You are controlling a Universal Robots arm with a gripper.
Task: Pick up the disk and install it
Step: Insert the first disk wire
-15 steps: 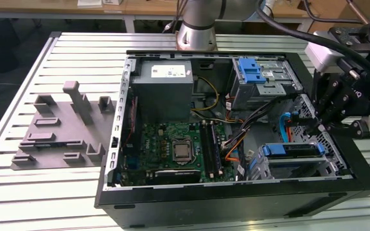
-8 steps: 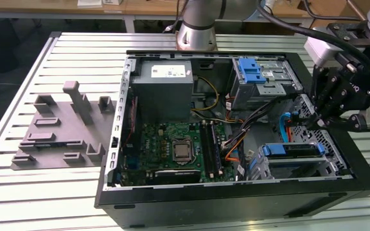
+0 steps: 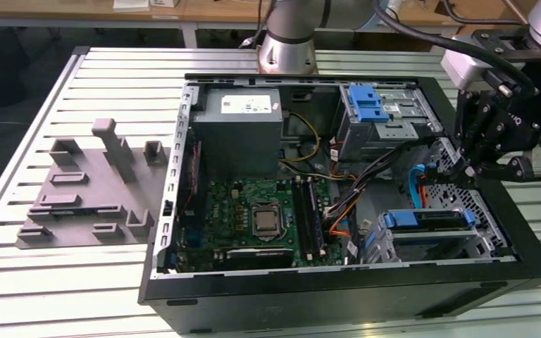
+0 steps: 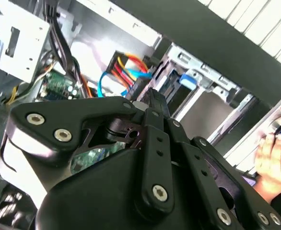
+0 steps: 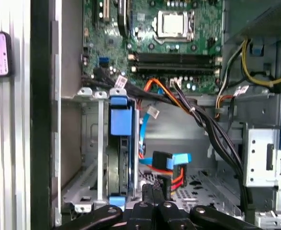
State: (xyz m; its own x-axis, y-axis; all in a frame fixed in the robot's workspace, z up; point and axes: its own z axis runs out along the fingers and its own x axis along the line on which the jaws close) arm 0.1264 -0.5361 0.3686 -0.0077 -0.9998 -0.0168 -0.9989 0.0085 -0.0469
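Gripper (image 3: 462,170) clenched, fingers pressed together, grasping nothing. Disk (image 3: 425,220) sits seated in the drive cage (image 3: 489,224), just beside the fingertips, not touching.

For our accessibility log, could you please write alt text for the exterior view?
The arm's tool hangs over an open computer case, near the blue-railed disk seated in a drive cage. A grey fixture lies at the exterior view's left.

Arm (image 3: 287,32) bent over toward the exterior view's right, gripper (image 3: 467,170) angled down, closed, empty.
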